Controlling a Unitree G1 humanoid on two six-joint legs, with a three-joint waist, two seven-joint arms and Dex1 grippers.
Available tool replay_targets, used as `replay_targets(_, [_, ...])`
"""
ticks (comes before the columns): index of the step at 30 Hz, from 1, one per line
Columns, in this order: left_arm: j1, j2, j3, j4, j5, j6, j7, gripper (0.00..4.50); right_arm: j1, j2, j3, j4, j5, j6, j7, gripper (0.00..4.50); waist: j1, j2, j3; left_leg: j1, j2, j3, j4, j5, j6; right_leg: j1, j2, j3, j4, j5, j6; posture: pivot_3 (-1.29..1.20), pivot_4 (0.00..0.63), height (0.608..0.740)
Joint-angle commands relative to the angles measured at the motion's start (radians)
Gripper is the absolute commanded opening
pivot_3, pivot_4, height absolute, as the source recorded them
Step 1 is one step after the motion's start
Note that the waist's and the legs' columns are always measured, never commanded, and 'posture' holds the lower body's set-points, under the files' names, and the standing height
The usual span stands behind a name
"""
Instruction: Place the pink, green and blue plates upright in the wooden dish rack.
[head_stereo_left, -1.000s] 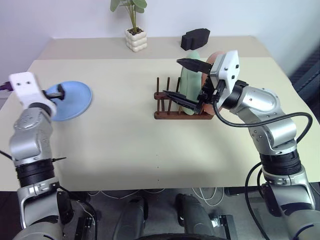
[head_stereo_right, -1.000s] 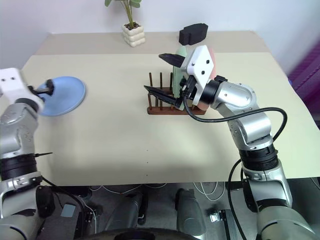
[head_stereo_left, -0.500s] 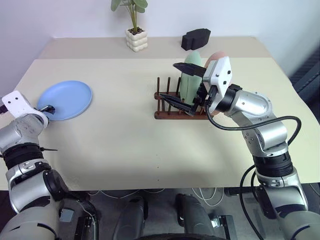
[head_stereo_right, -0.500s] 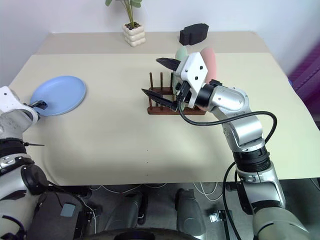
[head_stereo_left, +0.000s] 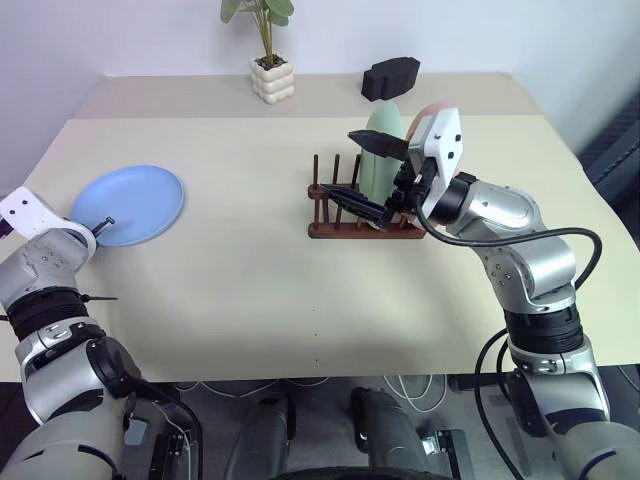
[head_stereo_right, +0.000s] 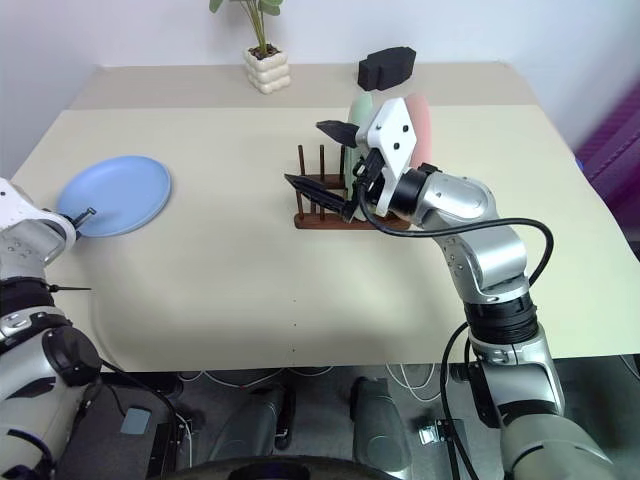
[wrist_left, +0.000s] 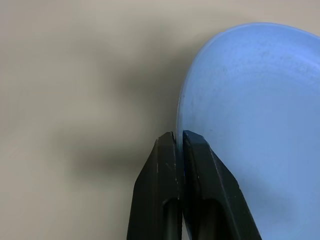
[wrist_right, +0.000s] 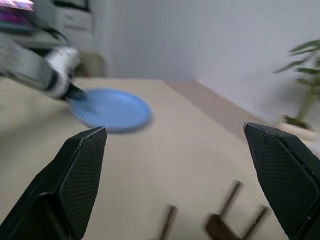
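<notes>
While right gripper (head_stereo_left: 365, 170) gapes, left gripper (wrist_left: 178, 137) pinches blue plate (head_stereo_left: 130, 203) rim.

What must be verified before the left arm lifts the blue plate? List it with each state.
1. Left gripper shut on the blue plate: ok, its fingers pinch the plate's near rim.
2. Grip firm enough to lift: cannot tell; only the rim's edge sits between the fingertips.
3. Free slots in the rack: ok, bare pegs stand at its left end.
4. Green plate and pink plate upright in the rack: ok.
5. Path to the rack: not ok, the right gripper hangs open over the free pegs.
</notes>
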Motion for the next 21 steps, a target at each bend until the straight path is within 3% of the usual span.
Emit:
replay_targets(1, [0.010, -0.011, -0.008, -0.115, -0.026, -0.045, -0.042, 0.06, -0.022, -0.017, -0.030, -0.056, 0.052, 0.013, 0.046, 4.50, 0.001, 0.000, 0.000, 0.000, 0.000, 0.000, 0.000, 0.000, 0.000, 0.000, 0.000, 0.000, 0.000, 0.000, 0.000, 0.00, 0.150, 0.731])
replay_targets(4, [0.029, -0.037, -0.064, -0.247, -0.040, -0.111, -0.139, 0.06, -0.026, -0.028, -0.015, -0.058, 0.028, -0.011, 0.066, 4.50, 0.005, 0.000, 0.000, -0.001, 0.000, 0.000, 0.000, 0.000, 0.000, 0.000, 0.000, 0.000, 0.000, 0.000, 0.000, 0.00, 0.150, 0.731])
replay_targets(9, [0.044, -0.041, -0.244, -0.486, -0.031, -0.116, -0.303, 0.06, -0.029, -0.068, 0.090, -0.036, -0.185, -0.190, 0.089, 4.50, 0.003, 0.000, 0.000, -0.004, -0.001, 0.000, 0.001, 0.000, -0.001, -0.001, -0.001, -0.001, -0.001, 0.001, 0.001, 0.00, 0.150, 0.731])
replay_targets(13, [0.017, -0.031, -0.336, -0.618, -0.011, -0.109, -0.341, 0.06, -0.054, -0.084, 0.167, 0.012, -0.344, -0.305, 0.087, 4.50, -0.004, 0.000, 0.000, -0.004, -0.002, 0.000, 0.001, 0.000, -0.001, -0.003, -0.001, 0.000, -0.001, 0.001, 0.001, 0.00, 0.150, 0.731])
replay_targets(21, [-0.068, -0.040, -0.451, -0.818, -0.042, 0.037, -0.360, 0.06, -0.125, -0.008, 0.278, 0.094, -0.549, -0.411, 0.029, 4.50, -0.002, -0.001, 0.000, -0.006, -0.001, 0.000, 0.001, 0.001, -0.002, -0.005, 0.001, 0.000, 0.000, 0.001, 0.000, 0.00, 0.150, 0.731])
